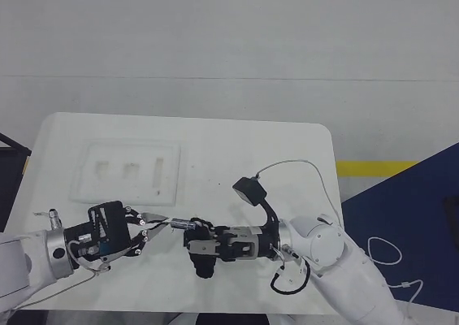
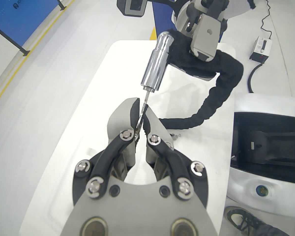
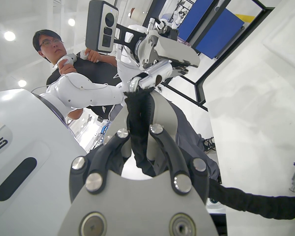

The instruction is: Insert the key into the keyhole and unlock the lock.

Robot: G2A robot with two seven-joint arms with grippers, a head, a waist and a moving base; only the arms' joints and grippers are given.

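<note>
The left gripper (image 2: 141,110), pinching the key (image 2: 145,100), holds its blade in line with the chrome lock (image 2: 157,62), tip in the keyhole (image 2: 149,90); the right gripper (image 3: 139,104) clamps the black cable (image 3: 140,136).

Top view: set above both arms, looking down on the table (image 1: 253,154) with floor beyond; the farthest of the three. Left wrist view: set close behind the left gripper (image 2: 142,105), facing forward past the key (image 2: 145,99) to the lock (image 2: 157,62) and the right gripper (image 2: 199,61), with the table below. Right wrist view: set close behind the right gripper, tilted up toward the ceiling. Shared by all three: the lock and both grippers.
</note>
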